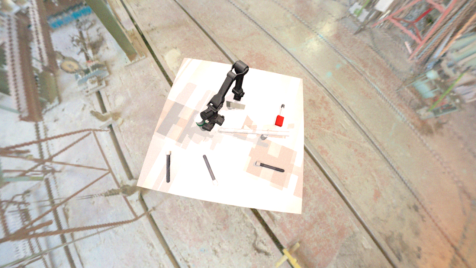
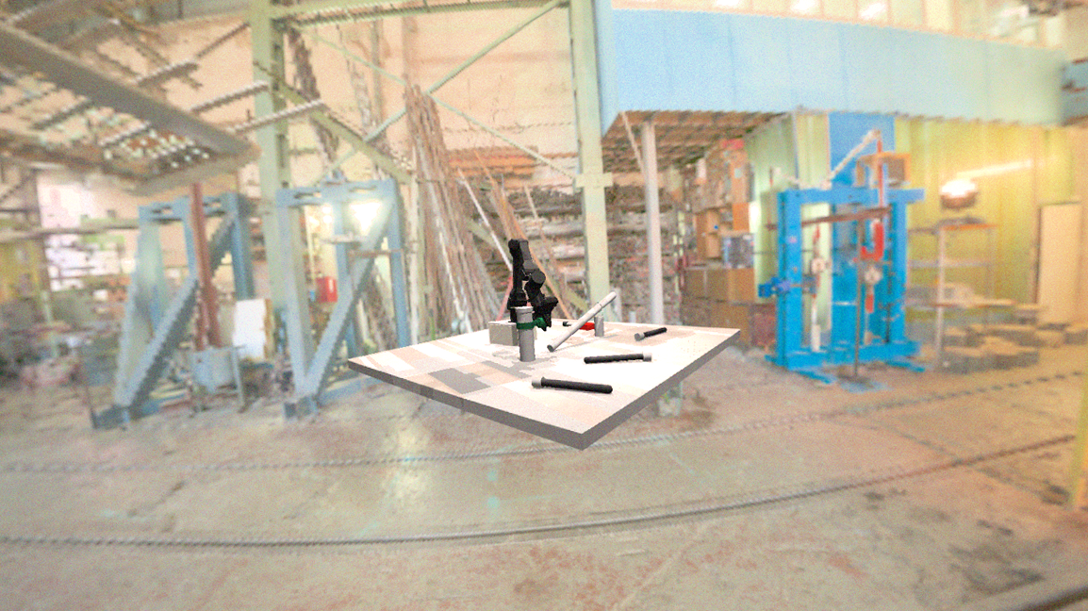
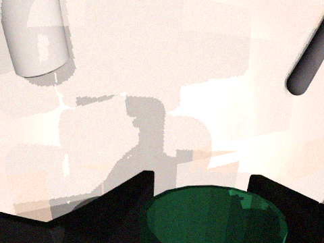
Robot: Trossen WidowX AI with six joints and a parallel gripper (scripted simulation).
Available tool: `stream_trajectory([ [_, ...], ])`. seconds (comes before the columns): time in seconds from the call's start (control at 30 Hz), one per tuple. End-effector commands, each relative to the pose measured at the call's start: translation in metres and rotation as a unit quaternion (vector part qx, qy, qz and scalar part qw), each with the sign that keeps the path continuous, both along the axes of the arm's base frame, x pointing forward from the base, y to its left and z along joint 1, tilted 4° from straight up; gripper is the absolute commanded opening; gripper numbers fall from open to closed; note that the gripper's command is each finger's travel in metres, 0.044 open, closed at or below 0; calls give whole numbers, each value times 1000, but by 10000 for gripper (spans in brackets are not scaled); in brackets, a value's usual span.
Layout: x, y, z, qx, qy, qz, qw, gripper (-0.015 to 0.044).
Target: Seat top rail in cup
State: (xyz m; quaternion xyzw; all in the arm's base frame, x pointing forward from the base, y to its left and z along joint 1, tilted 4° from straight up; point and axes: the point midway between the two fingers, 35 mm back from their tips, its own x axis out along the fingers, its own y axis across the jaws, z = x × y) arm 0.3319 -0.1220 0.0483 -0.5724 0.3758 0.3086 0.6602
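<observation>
My gripper (image 3: pixel 202 183) (image 2: pixel 543 321) is shut on the green rail-end cup (image 3: pixel 216 217) (image 2: pixel 539 322), whose open rim shows between the fingers. The green brace band (image 2: pixel 525 324) (image 1: pixel 199 124) is around the upper part of the big grey post (image 2: pixel 526 347), below its cap. The pale rail (image 1: pixel 239 130) (image 2: pixel 583 320) (image 3: pixel 38 40) slopes, its low cut end down near the table, outside the cup and apart from my fingers. Its other end is raised, past the small post (image 2: pixel 598 327) (image 1: pixel 263 137). The loop cap is too small to make out.
Three dark rods with light ends (image 1: pixel 168 168) (image 1: pixel 209 166) (image 1: pixel 271 166) lie on the table (image 1: pixel 232 196). One dark rod (image 3: pixel 307 67) shows at the wrist view's right. A red-headed tool (image 1: pixel 279 120) lies behind the rail. A grey block (image 1: pixel 235 105) is at the arm's base.
</observation>
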Motion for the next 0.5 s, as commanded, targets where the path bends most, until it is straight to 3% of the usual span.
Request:
stream_trajectory([
  [0.0, -4, -1, 1, -3, -2, 21, 1000, 0],
  [0.47, -15, 0, 0, -6, -4, 78, 997, 0],
])
